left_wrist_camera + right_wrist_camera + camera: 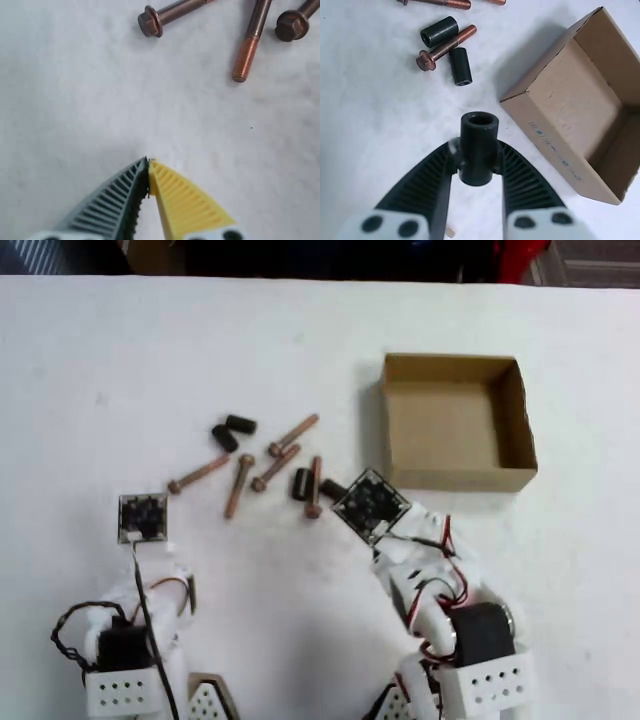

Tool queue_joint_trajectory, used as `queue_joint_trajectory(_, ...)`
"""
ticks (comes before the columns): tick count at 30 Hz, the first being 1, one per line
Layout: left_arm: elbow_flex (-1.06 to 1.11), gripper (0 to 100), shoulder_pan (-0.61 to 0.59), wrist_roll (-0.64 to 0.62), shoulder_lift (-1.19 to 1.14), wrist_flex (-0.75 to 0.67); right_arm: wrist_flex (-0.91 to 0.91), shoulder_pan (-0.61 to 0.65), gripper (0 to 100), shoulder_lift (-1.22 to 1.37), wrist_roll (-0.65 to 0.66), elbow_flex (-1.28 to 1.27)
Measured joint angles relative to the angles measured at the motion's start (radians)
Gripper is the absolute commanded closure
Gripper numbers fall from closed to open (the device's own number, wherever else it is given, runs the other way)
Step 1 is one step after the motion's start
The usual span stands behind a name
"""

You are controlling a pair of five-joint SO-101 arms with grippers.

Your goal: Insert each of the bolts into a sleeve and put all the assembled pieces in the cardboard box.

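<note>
Barely started: right tool (477,151) is gripping a sleeve (479,132), left tool (148,164) is sitting closed and empty, cardboard box (460,478) at 2 o'clock is holding nothing.

Bolts (238,485) and sleeves (240,424) lie left of cardboard box (455,430).

Copper-coloured metal bolts (275,468) and short black cylindrical sleeves (240,424) lie scattered on the white table (100,360), near an open brown cardboard box (455,480), all outside it.
</note>
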State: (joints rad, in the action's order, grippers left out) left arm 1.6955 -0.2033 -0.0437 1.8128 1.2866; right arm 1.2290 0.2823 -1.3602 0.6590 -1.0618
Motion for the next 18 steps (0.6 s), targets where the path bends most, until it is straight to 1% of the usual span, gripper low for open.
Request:
queue_joint_trajectory(3,0.000,98,0.000,0.000,0.000,0.000,-0.029,0.000,98.2,0.000,-0.020,0.000)
queue_joint_trajectory(6,0.000,98,0.000,0.000,0.000,0.000,-0.052,0.000,98.2,0.000,-0.101,0.000)
queue_joint_trajectory(8,0.000,98,0.000,0.000,0.000,0.000,-0.058,0.000,98.2,0.000,-0.129,0.000)
queue_joint_trajectory(12,0.000,98,0.000,0.000,0.000,0.000,-0.064,0.003,98.2,0.000,-0.144,-0.054)
queue_joint_trajectory(18,0.000,98,0.000,0.000,0.000,0.000,-0.126,0.002,98.2,0.000,-0.144,-0.126)
